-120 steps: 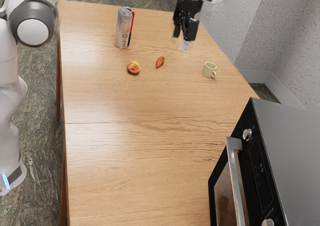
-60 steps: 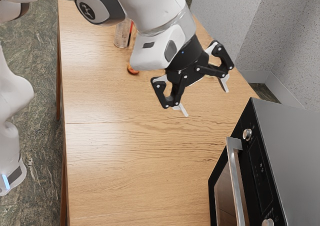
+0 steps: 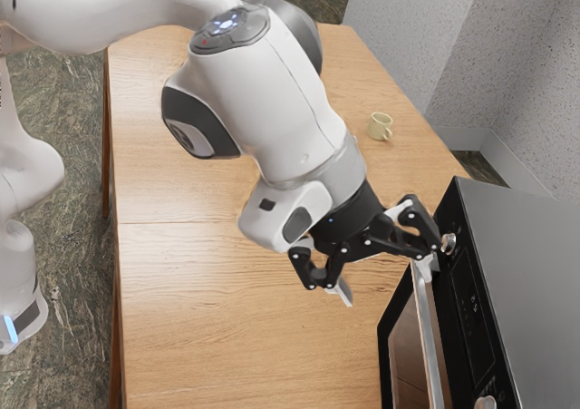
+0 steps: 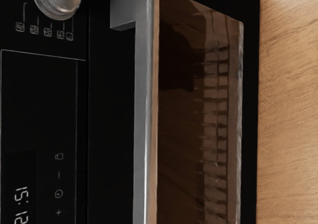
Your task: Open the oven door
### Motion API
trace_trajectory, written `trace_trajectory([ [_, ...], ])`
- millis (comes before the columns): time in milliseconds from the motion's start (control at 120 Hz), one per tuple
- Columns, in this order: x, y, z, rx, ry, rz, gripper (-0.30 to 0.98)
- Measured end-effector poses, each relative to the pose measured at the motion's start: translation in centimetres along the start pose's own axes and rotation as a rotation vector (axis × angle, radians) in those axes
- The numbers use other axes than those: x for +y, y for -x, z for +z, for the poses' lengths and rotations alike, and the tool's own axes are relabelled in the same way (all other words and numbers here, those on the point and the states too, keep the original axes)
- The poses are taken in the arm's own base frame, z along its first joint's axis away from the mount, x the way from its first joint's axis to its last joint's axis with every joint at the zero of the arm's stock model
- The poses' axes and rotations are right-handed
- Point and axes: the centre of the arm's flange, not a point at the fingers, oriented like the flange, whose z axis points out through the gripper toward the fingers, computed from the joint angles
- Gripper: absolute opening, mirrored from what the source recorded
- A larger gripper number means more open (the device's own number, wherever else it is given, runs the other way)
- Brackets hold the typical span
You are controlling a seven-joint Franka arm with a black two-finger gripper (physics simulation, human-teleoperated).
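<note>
Black claw [image 3: 385, 279] spread wide, near silver handle [image 3: 429, 336], shut oven door [image 4: 184, 134]

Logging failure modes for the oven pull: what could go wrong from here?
1. The open hand has one finger close to the knob; it may bump or turn it.
2. It's near one end of the handle, so a grip there could catch the mount or slip off.
3. The other finger stands out over the table; closing might land unevenly.

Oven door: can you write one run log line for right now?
claw: open, near door handle | oven door: shut | mug: on table | next: probably pull handle
</note>
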Motion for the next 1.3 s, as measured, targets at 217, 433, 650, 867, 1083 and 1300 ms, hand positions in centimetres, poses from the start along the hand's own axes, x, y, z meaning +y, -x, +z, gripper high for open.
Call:
trace_trajectory([
  [217,-0.4,-0.5,4.7,-0.007,0.03,0.051,0.69],
  [433,-0.4,0.9,6.1,-0.022,0.044,0.074,0.69],
  [650,1.0,2.1,7.8,-0.037,0.077,0.094,0.69],
  [867,1.4,1.9,7.7,0.003,0.099,0.073,0.69],
  [1083,2.3,2.2,7.6,0.036,0.138,0.042,0.69],
  [1300,11.9,0.5,-0.4,0.009,0.306,0.132,0.6],
])
